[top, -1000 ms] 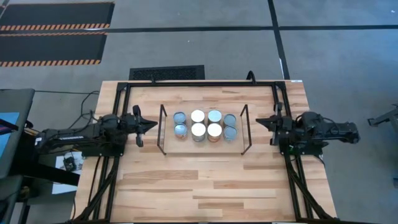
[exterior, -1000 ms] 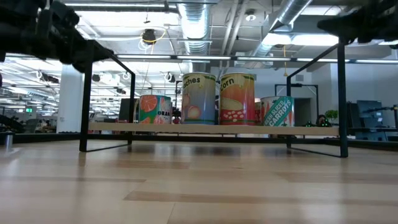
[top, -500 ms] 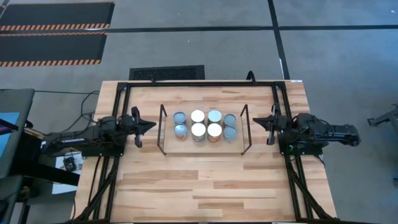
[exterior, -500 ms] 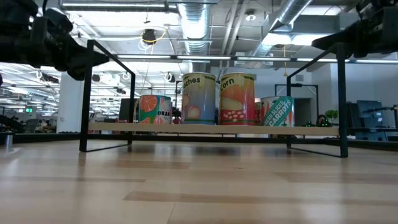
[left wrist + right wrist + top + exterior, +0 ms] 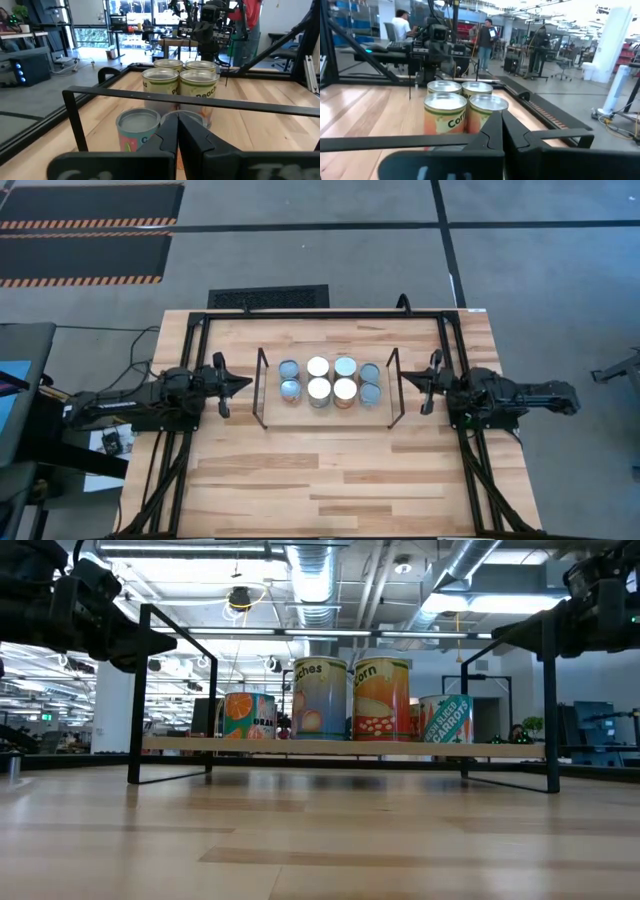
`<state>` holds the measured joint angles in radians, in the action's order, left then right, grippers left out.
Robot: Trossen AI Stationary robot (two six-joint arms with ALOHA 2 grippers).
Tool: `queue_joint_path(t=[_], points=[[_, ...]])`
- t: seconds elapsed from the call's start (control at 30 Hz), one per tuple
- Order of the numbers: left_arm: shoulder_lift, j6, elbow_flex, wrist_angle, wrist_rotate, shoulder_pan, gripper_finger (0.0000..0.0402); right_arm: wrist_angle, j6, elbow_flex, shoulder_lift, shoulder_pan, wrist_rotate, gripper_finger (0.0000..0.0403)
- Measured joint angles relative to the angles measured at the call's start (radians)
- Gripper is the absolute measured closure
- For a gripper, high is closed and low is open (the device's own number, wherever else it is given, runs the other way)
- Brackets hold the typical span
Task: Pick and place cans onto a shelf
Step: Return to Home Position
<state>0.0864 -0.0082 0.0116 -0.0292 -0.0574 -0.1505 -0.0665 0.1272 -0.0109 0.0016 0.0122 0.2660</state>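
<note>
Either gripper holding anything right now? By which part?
Nothing is held. The left gripper and the right gripper are both shut and empty, one off each short end of the shelf, where all eight cans stand.

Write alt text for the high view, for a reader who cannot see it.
Eight cans stand in two rows of four on a low shelf on a wooden table. The shut left gripper and right gripper face its short ends, empty.
</note>
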Motion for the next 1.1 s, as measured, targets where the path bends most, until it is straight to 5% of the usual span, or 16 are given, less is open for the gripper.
queue_joint_path(t=[1.1], points=[[0.001, -0.027, -0.001, 0.001, 0.006, 0.000, 0.0401, 0.019, -0.023, 0.000, 0.001, 0.108, 0.023, 0.0374]])
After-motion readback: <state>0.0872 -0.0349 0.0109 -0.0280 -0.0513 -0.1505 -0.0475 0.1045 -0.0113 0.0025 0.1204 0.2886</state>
